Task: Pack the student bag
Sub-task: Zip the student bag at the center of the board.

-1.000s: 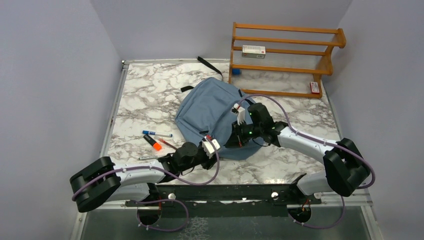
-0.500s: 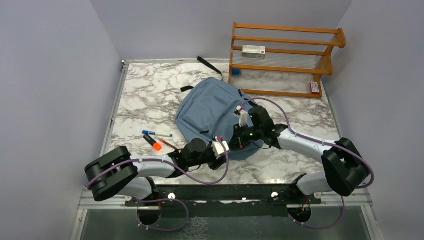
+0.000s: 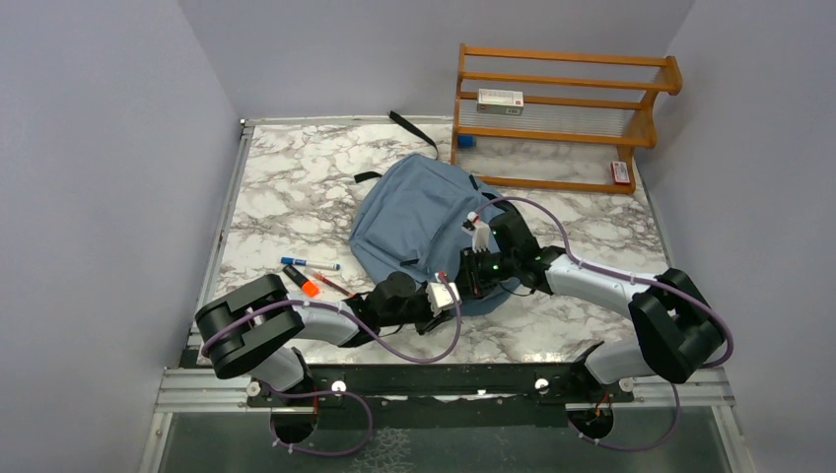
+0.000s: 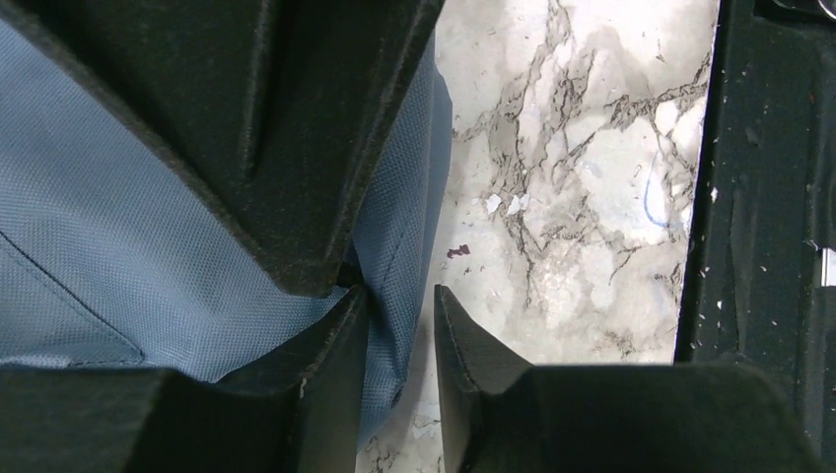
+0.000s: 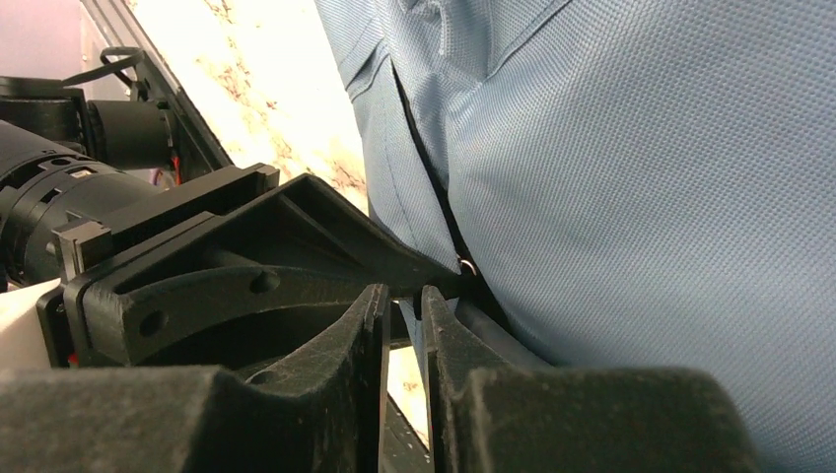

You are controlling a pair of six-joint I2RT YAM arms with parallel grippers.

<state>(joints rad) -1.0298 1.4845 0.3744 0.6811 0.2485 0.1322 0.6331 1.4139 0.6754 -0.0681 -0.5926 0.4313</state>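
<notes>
student bag [image 3: 414,222]: flat on worktop [image 3: 286,197], centre, near edge between both arms.
left gripper [image 4: 399,345]: narrowly spread, hem fold in the gap; likely there to anchor the fabric.
right gripper [image 5: 402,325]: slightly open at a thin strip by the zipper [image 5: 434,187]; probably to draw it open.
step: opening the bag, by judgement.

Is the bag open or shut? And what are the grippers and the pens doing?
student bag, lying flat on the table, zipper looks shut
right gripper, slightly open at bag fabric beside the zipper
left gripper, straddling the bag's edge, grip unclear
blue marker, lying loose, not packed
orange highlighter, lying loose, not packed
wooden rack, upright
</notes>
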